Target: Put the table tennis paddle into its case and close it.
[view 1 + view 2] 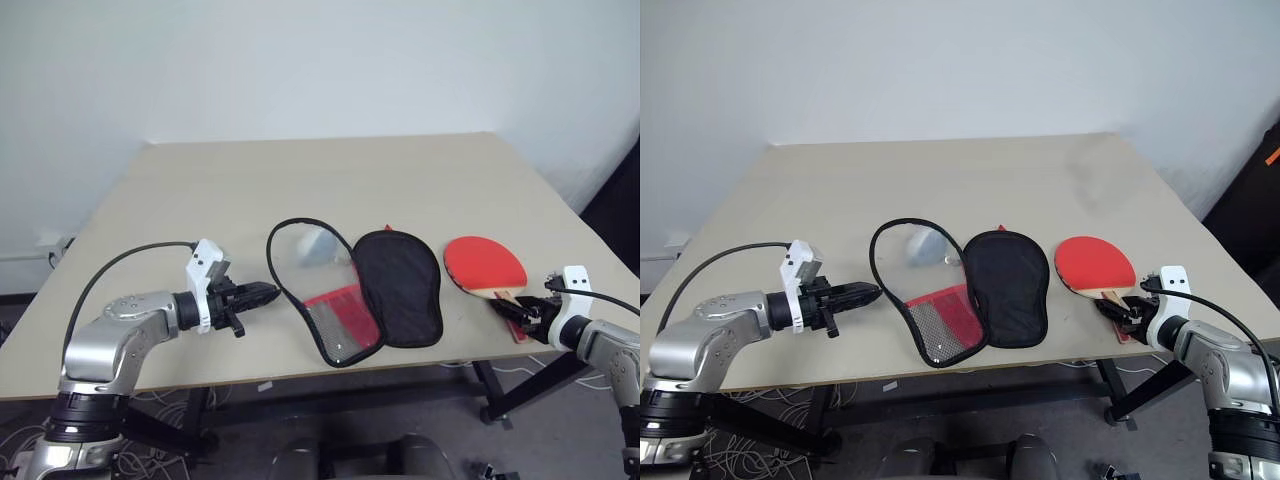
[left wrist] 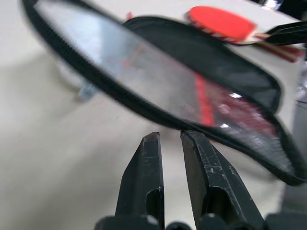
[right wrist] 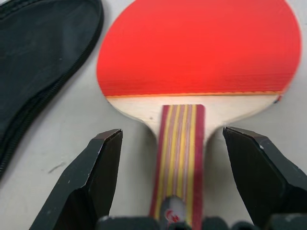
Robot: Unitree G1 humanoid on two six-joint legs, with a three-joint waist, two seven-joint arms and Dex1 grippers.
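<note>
The case lies open near the table's front. Its black-lined half (image 1: pixel 400 288) is flat. The other half (image 1: pixel 335 325), with a mesh pocket over red, is tilted up off the table at its far left rim. My left gripper (image 1: pixel 268 293) meets that black-piped rim (image 2: pixel 144 108), its fingers nearly together but not pinching the edge. To the right lies the table tennis paddle (image 1: pixel 485 262), red face up, handle (image 3: pixel 180 153) pointing at the front edge. My right gripper (image 3: pixel 175 136) is open, one finger on each side of the handle, not touching it.
A whitish-grey object (image 1: pixel 318 245) sits on the table beneath the raised flap. The beige table (image 1: pixel 300 180) is bare behind the case. Its front edge runs just below both grippers, and its right edge is close to the paddle.
</note>
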